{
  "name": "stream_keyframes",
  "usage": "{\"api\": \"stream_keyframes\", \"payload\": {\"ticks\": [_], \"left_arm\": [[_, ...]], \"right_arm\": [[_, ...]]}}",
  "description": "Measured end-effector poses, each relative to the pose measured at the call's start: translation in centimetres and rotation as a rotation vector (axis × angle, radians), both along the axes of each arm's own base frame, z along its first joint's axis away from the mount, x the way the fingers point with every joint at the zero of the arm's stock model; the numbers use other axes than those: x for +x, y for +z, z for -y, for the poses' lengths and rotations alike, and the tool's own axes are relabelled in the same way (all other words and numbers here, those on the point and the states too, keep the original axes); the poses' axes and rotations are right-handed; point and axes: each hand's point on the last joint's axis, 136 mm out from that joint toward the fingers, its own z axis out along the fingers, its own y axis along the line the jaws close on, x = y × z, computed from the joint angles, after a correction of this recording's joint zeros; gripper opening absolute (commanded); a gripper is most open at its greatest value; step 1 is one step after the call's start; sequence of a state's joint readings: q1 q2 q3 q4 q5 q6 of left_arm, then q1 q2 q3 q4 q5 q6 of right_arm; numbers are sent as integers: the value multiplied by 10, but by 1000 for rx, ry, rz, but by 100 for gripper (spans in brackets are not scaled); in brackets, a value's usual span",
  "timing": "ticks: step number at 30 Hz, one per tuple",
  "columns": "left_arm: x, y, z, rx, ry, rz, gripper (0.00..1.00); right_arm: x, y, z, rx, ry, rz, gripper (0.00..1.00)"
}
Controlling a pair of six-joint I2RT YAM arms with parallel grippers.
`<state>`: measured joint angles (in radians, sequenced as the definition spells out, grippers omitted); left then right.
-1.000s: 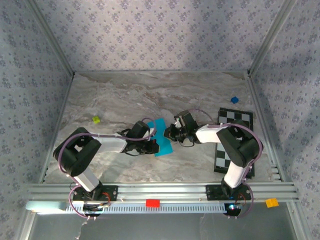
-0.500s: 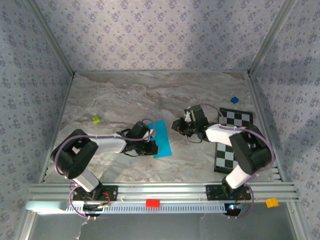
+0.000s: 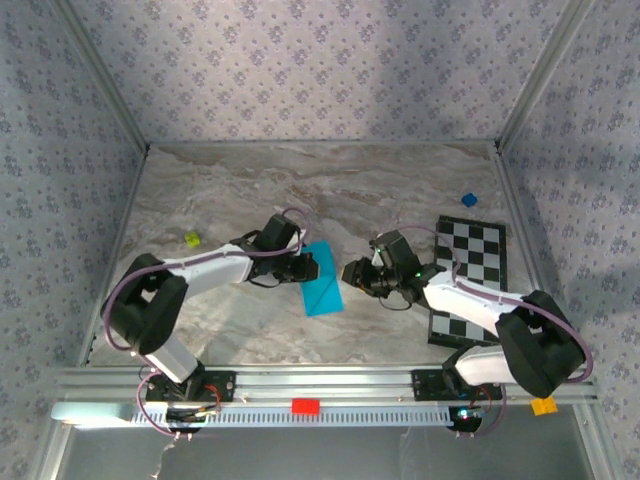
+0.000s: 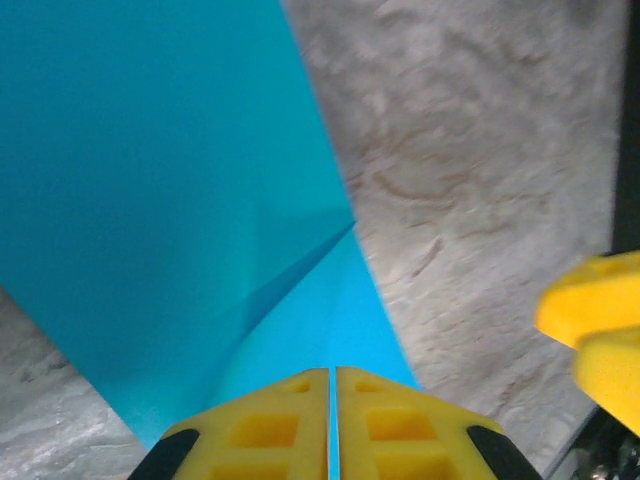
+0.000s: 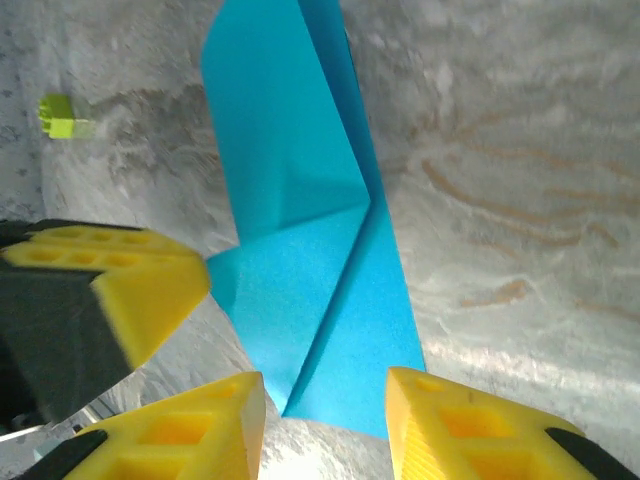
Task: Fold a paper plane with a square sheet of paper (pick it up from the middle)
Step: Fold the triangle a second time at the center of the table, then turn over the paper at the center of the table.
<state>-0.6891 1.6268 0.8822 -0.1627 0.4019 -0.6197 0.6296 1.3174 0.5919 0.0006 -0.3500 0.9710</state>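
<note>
Over the last second the right arm has swung its elbow out toward 4 o'clock. The right gripper has let its jaws come apart. The left arm has stretched forward, carrying the left gripper a little toward 12 o'clock.

The sheet of paper lies flat near the middle of the table. It is already folded into a long narrow shape that runs from about 12 to 6 o'clock, with a diagonal flap creased across it. The left gripper hovers over the sheet's 10 o'clock edge. In the left wrist view its fingers are pressed together with a sliver of cyan between them, but that is the paper below, not held. The right gripper is just beside the sheet at 3 o'clock. In its own view its fingers stand on either side of the sheet's nearest tip without gripping it.

The folding looks to be at a middle stage, with both arms between grips. The next move probably needs the right fingers to take a free edge cleanly. They would then carry it over to the centre crease without dragging the sheet.

The checkered board lies at 3 o'clock, well apart from the sheet.
</note>
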Motion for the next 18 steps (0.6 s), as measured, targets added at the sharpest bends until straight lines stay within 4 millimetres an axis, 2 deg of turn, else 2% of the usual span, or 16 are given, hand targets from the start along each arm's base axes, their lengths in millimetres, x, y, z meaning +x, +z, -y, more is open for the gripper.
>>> {"api": "stream_keyframes", "payload": {"ticks": [6,9,14,18], "left_arm": [[-8,-31,-7,68,-25,-63,6],[-10,-36,-8,79,-33,-69,3],[-12,-42,-8,73,-44,-73,1],[-13,-42,-5,49,-51,-65,1]], "right_arm": [[-16,-17,-8,-35,18,-72,38],[-24,-30,-13,-73,41,-121,36],[-30,-39,-20,-119,68,-162,36],[-33,-48,-16,-152,58,-192,37]]}}
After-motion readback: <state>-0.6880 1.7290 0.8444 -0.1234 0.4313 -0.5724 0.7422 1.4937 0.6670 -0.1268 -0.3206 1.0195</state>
